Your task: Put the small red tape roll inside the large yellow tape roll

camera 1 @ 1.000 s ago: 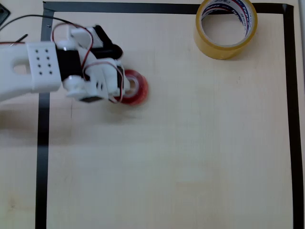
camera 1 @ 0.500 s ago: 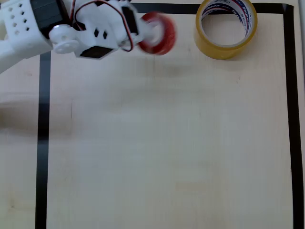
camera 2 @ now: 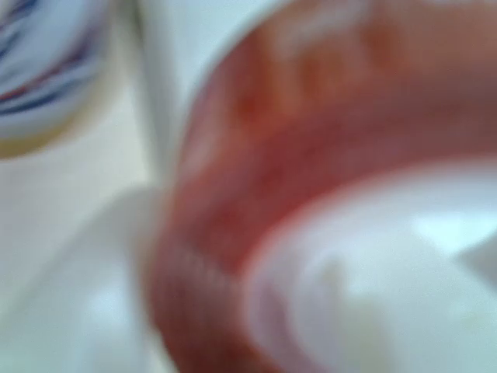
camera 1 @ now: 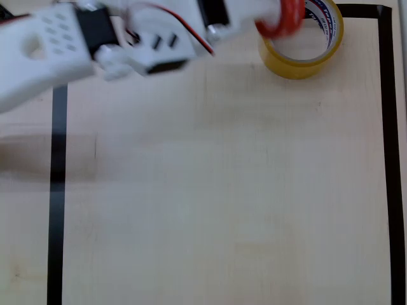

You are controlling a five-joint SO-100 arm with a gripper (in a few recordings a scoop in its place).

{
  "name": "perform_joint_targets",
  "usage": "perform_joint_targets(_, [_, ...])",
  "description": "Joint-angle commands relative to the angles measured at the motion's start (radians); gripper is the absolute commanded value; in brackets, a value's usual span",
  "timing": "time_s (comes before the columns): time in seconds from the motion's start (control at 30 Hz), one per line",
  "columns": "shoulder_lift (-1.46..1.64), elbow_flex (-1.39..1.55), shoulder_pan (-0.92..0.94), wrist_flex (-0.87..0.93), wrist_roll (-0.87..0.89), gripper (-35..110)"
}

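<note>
Over the left rim of the large yellow tape roll (camera 1: 300, 49), the claw (camera 1: 275, 16) was clamped on the small red tape roll (camera 1: 284, 20), blurry up close in the wrist view (camera 2: 256, 194).

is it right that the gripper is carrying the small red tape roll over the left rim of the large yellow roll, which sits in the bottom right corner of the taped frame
Not quite: the large yellow tape roll sits in the top right corner of the black taped frame, not the bottom right, as the overhead view shows. The rest holds: the gripper carries the small red tape roll over the yellow roll's left rim.
</note>
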Motion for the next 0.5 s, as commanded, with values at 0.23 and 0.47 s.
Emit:
perform_joint_targets(0.23, [-0.147,-0.193,-0.032,-0.124,-0.005,0])
perform_joint_targets(0.47, [-0.233,-0.252,-0.067,-0.124,-0.005,0])
